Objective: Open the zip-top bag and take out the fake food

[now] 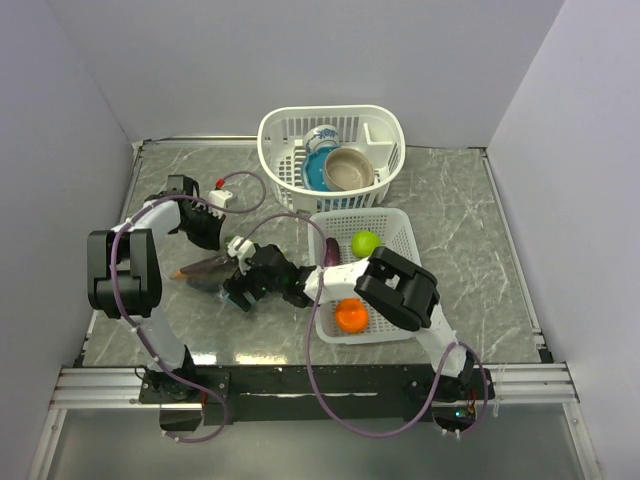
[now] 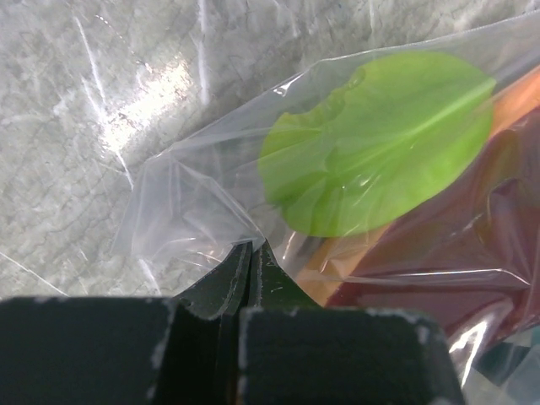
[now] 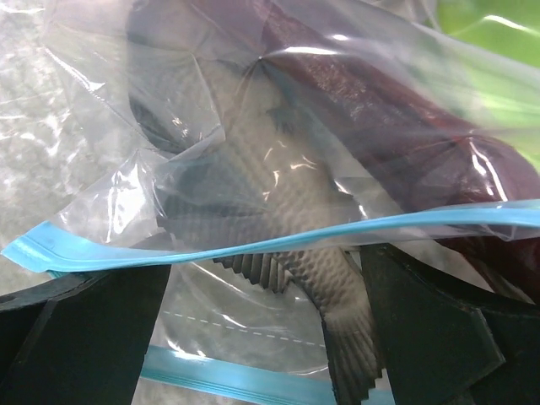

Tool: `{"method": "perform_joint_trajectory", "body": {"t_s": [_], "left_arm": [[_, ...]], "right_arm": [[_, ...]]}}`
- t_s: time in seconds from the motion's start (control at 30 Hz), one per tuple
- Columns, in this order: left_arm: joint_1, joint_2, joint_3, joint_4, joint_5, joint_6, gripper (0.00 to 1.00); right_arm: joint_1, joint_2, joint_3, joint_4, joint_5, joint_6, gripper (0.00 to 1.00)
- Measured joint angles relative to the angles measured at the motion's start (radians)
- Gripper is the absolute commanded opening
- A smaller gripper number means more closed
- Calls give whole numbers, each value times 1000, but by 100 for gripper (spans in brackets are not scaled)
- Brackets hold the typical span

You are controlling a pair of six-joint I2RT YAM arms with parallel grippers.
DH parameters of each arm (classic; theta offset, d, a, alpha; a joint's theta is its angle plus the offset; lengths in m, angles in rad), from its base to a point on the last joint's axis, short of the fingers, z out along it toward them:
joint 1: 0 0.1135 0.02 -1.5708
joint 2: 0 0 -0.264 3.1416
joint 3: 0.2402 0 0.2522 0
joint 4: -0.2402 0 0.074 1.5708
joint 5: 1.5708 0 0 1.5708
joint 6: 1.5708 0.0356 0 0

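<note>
Zip-top bag (image 2: 194,202) sits pinched in closed left gripper (image 2: 251,257), zip edge across open right gripper (image 3: 257,287).

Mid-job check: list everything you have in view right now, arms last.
zip-top bag: one, clear with a teal-blue zip strip, on the table left of the tray
fake food in the bag: green leaf, grey fish, dark red piece, orange piece; one each as far as shows
mesh tray: one, white, centre-right
fake food in the tray: green round fruit, orange ball, dark purple aubergine at its left edge
basket: one, white, at the back
dishes: three, in the basket: white bowl with blue pattern, blue dish, tan bowl
table: one, grey marbled
left gripper: shut on a corner of the bag
right gripper: open, at the bag's zip edge
</note>
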Motion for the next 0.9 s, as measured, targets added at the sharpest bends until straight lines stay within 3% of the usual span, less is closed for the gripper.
{"method": "perform_joint_trajectory", "body": {"t_s": [0.6,0.67,0.8,0.9], "left_arm": [[-5,0,1,-28,47,13,1],[-10,0,1,-36,48,23,1],[-14,0,1,-40,48,27,1],[-17,0,-1,-38,47,26,1]], "right_arm": [[25,90,163,-107,27,-100,99],[32,93,171,-120,27,-103,91],[40,102,195,-142,22,-104,52],[41,102,194,-142,19,-96,39]]}}
